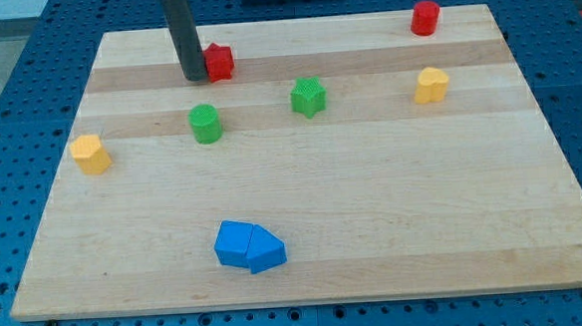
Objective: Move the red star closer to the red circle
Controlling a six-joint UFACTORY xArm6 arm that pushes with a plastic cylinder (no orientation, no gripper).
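A light wooden board (305,232) fills most of the frame, lying on a blue perforated table (7,78). The arm carries no claw, so nothing opens, closes or grasps here; it ends in a straight dark rod (181,34) that comes down from the top edge in the upper left of the frame. The rod's lower end, my tip (196,78), sits on the board directly at the left side of the red star (220,62), touching it or very nearly so; the exact contact cannot be made out. The red star lies in the upper left part of the board, close to its far edge. The red circle (424,18) stands in the upper right of the frame, near the board's top right corner, well apart from the star. Below and slightly left of the star, a green circle (205,124) stands on the board, and to its right, near the upper middle of the frame, sits a second green block (308,96) whose outline looks star-like. A yellow block (431,85) rests at the right, below the red circle. Another yellow block (90,154) sits near the board's left edge. In the lower middle of the frame two blue blocks (248,246) lie touching each other, side by side.
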